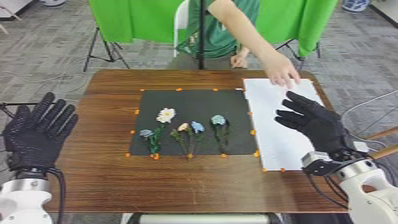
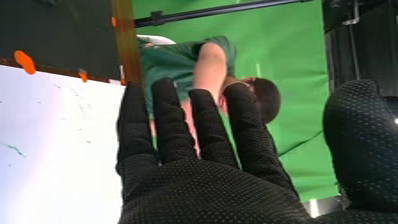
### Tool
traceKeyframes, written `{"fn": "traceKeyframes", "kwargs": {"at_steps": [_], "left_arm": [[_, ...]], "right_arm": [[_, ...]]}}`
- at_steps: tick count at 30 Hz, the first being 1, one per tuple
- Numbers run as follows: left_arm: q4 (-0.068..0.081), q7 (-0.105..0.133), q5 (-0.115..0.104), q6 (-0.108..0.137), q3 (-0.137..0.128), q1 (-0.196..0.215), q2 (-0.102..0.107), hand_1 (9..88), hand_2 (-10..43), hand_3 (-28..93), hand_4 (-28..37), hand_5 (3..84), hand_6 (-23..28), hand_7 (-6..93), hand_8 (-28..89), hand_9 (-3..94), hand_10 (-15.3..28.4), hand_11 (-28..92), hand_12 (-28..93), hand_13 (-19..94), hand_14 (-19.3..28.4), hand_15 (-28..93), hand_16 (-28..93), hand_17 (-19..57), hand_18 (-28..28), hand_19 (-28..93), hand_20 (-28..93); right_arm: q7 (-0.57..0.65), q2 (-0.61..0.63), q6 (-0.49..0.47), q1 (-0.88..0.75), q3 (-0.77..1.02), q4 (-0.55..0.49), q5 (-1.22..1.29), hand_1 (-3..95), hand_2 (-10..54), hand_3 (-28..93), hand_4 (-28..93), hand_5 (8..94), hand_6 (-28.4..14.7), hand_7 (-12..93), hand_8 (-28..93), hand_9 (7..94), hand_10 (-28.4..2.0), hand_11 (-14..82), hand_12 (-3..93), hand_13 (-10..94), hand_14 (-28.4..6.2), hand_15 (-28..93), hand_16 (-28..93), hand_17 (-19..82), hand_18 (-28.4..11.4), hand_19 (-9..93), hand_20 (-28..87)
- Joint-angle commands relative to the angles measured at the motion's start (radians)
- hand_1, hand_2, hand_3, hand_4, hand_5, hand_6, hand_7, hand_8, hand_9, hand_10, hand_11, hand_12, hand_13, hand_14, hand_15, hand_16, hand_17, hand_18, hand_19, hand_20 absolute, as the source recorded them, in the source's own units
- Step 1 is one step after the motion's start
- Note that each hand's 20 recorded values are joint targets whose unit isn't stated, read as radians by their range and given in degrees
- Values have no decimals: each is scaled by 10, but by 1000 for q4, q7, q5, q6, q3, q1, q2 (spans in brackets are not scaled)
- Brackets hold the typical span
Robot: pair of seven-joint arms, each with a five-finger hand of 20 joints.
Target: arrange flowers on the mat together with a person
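- My right black-gloved hand [image 1: 311, 122] is over the white rectangular sheet [image 1: 269, 117] at the right of the frame; its straight fingers are slightly spread, with the thumb held well apart.
- My left black-gloved hand [image 1: 40, 132] is at the left edge, fingers straight and spread upward.
- On the dark rectangular mat [image 1: 178, 99] in the middle of the brown wooden table [image 1: 178, 187], I see a white flower [image 1: 166, 114] above a dusty-blue flower [image 1: 147, 133], then a cream flower [image 1: 183, 127] just beside a light-blue flower [image 1: 196, 127], and a pale-blue flower [image 1: 218, 120] farther right; their stems run downward.
- A person's bare hand [image 1: 280, 69] reaches down at the sheet's upper end, near my right fingertips.
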Motion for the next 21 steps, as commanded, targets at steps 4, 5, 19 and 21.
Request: {"fn": "traceKeyframes", "kwargs": {"at_steps": [4,5,19,21], "left_arm": [[-3,-2,-6,-1,10,17,-14,230,128,730,-283,400,74,88,-82,315,136,145,79,243,129,227,-61,-46,129,291,107],[-3,-2,-8,-2,9,19,-14,230,128,730,-283,400,74,87,-82,315,136,146,79,243,128,228,-61,-46,129,291,107],[-4,4,-16,-10,11,20,-18,230,129,730,-283,402,75,87,-82,321,137,147,80,245,129,227,-62,-46,129,290,108],[-2,3,-16,-8,12,18,-18,230,129,730,-283,402,75,87,-82,321,137,147,80,246,128,226,-62,-46,129,290,108]], "right_arm": [[22,-11,36,-15,4,-22,-1,178,100,717,-215,352,-45,76,-65,333,-138,24,158,319,-151,75,268,101,-176,347,130],[30,-12,42,-15,5,-25,-2,179,100,717,-215,352,-45,76,-65,334,-138,24,158,320,-151,75,268,101,-176,348,130],[37,-11,42,5,-13,-26,-11,182,103,724,-218,354,-47,80,-67,335,-142,25,158,323,-152,78,269,99,-177,356,126],[44,-11,40,9,-15,-26,-14,183,104,723,-219,354,-47,80,-67,334,-143,24,158,323,-153,80,269,99,-178,357,126]]}}
